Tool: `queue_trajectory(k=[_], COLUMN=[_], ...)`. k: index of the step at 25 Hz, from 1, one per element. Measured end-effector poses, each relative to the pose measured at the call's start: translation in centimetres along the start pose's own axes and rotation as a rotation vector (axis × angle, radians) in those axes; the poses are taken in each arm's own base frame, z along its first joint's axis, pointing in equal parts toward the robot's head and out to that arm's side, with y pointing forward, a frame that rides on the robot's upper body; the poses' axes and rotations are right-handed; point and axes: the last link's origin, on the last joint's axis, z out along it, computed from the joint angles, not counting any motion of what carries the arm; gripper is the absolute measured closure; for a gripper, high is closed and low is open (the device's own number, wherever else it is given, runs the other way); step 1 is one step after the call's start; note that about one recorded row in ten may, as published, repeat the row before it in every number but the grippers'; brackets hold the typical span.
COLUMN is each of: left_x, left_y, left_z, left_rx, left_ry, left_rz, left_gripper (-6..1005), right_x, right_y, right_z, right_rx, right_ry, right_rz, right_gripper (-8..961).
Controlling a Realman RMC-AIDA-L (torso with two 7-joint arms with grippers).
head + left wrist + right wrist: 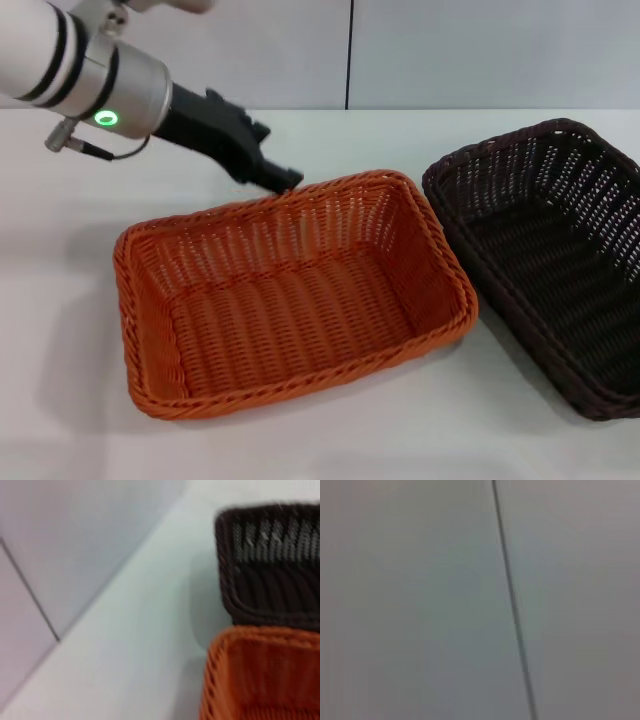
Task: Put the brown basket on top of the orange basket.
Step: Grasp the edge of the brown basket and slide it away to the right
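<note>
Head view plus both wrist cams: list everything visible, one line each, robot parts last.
orange basket: 1, bright orange, centre of the table, nothing in it
brown basket: 1, dark brown, on the table beside the orange basket on the robot's right, not stacked
table: 1, white, under both baskets
wall: pale grey panels with a dark seam, behind the table
left gripper: 1, black, on a silver-and-white arm, at the far rim of the orange basket
right gripper: not in view
</note>
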Motion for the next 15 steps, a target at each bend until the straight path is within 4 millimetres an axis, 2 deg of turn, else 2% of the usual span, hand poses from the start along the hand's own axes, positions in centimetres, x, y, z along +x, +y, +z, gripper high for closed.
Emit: queue_trajectory(k=[5,6,7,10,11,12,13,15], left_x=[0.3,0.3,0.1,-0.1,-0.1,-0.2,-0.5,-0.7], left_y=[-0.5,-0.6,-0.8,-1.1,-1.1,-1.2,-1.4,-1.5], left_z=[-1.4,-1.7,-2.0,-2.4,-2.4,-2.5,-2.8,-3.0], left_rx=[0.058,0.068,0.084,0.109,0.109,0.121,0.147,0.163], left_ry=[0.147,0.176,0.225,0.291,0.291,0.320,0.405,0.455], left_rz=[-0.029,-0.033,-0.039,-0.048,-0.048,-0.052,-0.064,-0.076], left_gripper=[222,188,181,159,151,144,145,148], right_x=[-1.3,-2.5,-2.5,-4.9,-6.5,-6.5,-7.1,-8.4], right_y=[-0.1,-0.7,-0.7,-1.2,-1.1,-1.1,-0.8,0.1], right_z=[1.9,3.3,3.3,6.1,8.2,8.2,9.2,11.0], right_rx=[-0.124,-0.185,-0.185,-0.304,-0.404,-0.404,-0.452,-0.544], right_ry=[0.045,0.084,0.084,0.181,0.280,0.280,0.332,0.439], right_rz=[0.040,0.042,0.042,0.012,-0.042,-0.042,-0.076,-0.147], right_gripper=[261,261,260,260,260,260,260,260])
